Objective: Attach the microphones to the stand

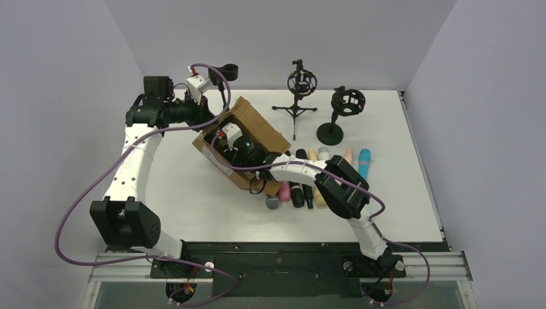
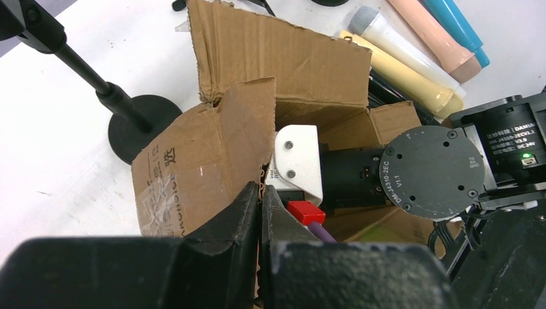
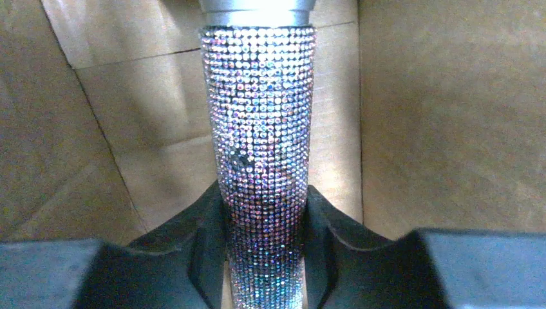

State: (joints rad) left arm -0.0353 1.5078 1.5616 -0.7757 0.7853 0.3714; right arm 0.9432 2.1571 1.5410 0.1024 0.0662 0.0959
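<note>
A: Glitter mic (image 3: 261, 141)?
B: One. Down inside the box (image 1: 254, 129), clamped low on the handle between the right fingers (image 3: 206, 238). Long axis straight out from the wrist, silver collar end pointing away, deeper into the box.
A: Left fingers (image 2: 241, 215)?
B: Pressed together on the edge of a box flap (image 2: 206, 148).
A: Other mics (image 2: 412, 58)?
B: Flat on the bench (image 1: 399, 206) just right of the box, side by side in one row, long axes roughly near to far. Seen: teal (image 1: 364, 161), peach (image 1: 348, 154), white (image 1: 324, 152) with head at the far end, cream (image 1: 320, 202), black (image 1: 297, 194), pink (image 1: 284, 191). No full count, right arm across the row.
A: Stands?
B: Three, upright along the far side: clip stand (image 1: 226, 72) beyond the box, tripod (image 1: 301, 84), round-base (image 1: 344, 103).
</note>
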